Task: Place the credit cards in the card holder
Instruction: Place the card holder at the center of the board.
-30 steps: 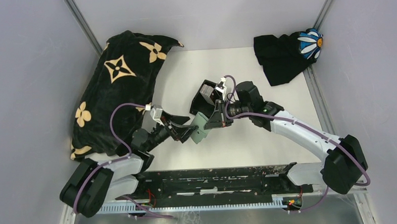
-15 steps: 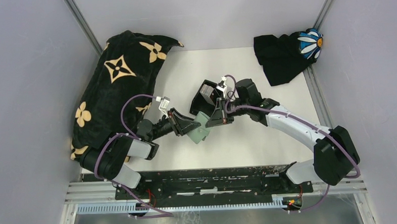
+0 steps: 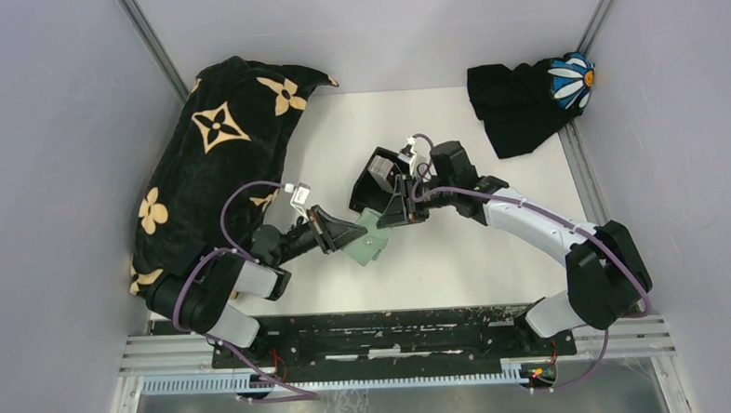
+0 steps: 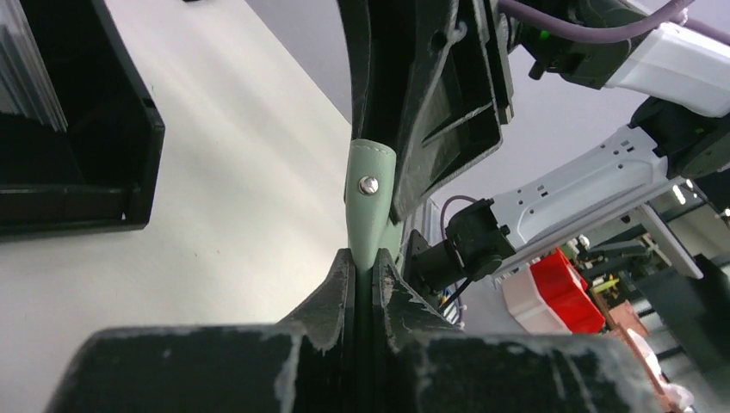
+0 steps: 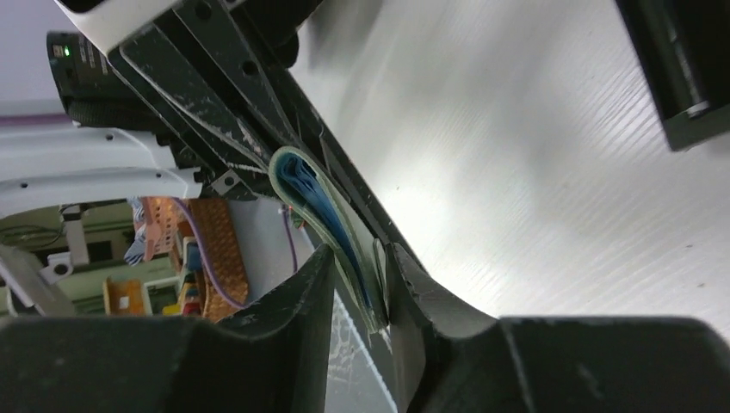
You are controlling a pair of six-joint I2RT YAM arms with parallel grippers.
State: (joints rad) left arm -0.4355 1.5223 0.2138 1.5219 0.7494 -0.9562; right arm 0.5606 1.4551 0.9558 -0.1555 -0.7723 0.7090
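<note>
The white worktop (image 3: 494, 247) has a black blanket with tan flowers (image 3: 211, 167) along its left edge and a black cloth with a daisy (image 3: 525, 102) in the far-right corner. Both arms meet near the middle.

A black box (image 4: 77, 211) sits there too, a little toward the far edge and just beside the pincers. A grey stack (image 4: 30, 73) stands inside it, which I take for cards.

The card holder is the folded grey-green wallet (image 4: 372, 206) with blue layers inside, which is lifted between the two arms on the near side of the box.

My left pincer (image 4: 361, 258) is clamped tight on the wallet's flap, just below its metal stud (image 4: 368, 184). My right pincer (image 5: 357, 258) is opening around the bundle, one finger on each side. I cannot tell whether it grips or only brackets it.

To do this well, I would hold the left clamp firm as the anchor and use the right to open the wallet, then take the cards from the box. I would slide them straight in along the fold without twisting. The box is close, so a short lift and carry should do.
</note>
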